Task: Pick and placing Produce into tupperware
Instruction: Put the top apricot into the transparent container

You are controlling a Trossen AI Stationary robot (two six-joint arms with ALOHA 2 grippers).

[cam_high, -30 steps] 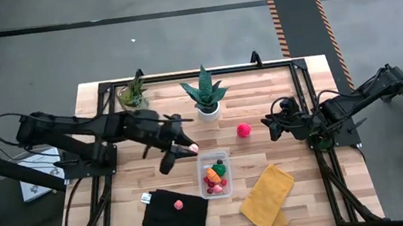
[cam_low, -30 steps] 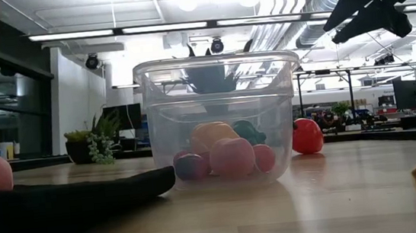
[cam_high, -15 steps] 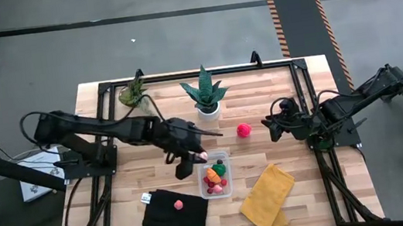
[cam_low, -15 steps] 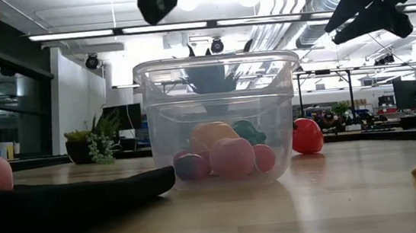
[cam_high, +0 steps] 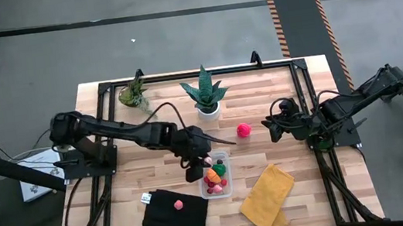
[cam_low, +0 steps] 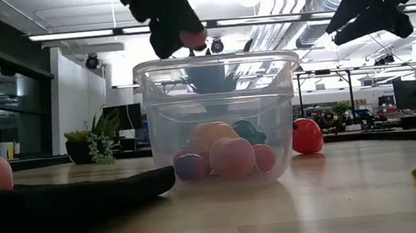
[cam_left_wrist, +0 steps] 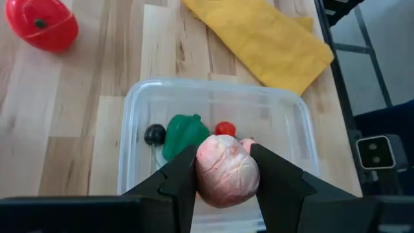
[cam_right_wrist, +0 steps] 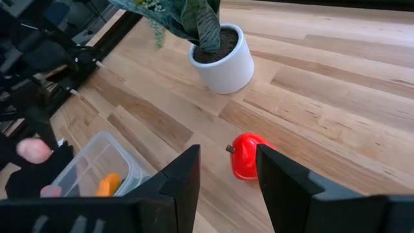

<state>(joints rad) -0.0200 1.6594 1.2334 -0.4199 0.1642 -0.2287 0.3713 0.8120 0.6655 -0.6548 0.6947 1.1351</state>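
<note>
The clear rectangular plastic container (cam_high: 215, 174) sits mid-table on the pale wooden tabletop (cam_high: 118, 188), already holding an orange piece (cam_high: 211, 176), a green piece (cam_left_wrist: 182, 133) and small red ones (cam_left_wrist: 224, 128). Right above its far rim now hangs the left gripper (cam_high: 197, 163), clamped on a round pale-pink toy fruit (cam_left_wrist: 226, 169). A second ago that gripper was off to the container's side; half a second ago it had reached the edge, and now it is over the opening, lower in the low view too. The red toy tomato (cam_high: 243, 129) lies untouched to the right of the container and the white-potted green plant (cam_high: 205, 94). A small pink piece (cam_high: 178, 204) rests on the black cloth (cam_high: 174, 213); the yellow cloth (cam_high: 267, 196) lies on the other side. The right gripper (cam_high: 269, 130) has not moved, waiting near the table's right edge, fingers parted and empty.
</note>
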